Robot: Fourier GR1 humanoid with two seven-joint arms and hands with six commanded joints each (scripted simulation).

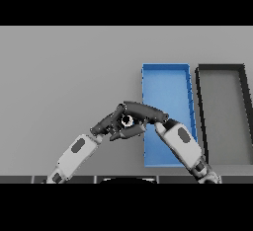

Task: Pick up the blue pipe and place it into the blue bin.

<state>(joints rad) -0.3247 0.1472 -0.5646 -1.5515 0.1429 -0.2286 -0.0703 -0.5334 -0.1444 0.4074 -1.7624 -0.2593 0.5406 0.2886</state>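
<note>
The blue bin (166, 84) lies open at centre right, long side running away from me. My right hand (144, 111) reaches left from over the bin's near left edge, fingers above and thumb below, curled round a small pale ring with a dark hole (127, 121). The ring looks like the end of the pipe; none of its blue body shows. My left hand (106, 123) comes in from the lower left, its straight fingers touching the right hand's fingertips beside that ring. Both hands' fingertips hover just left of the bin.
A dark grey bin (221, 72) of about the same size stands right beside the blue one, at the far right. The grey table (64, 72) stretches away to the left and back.
</note>
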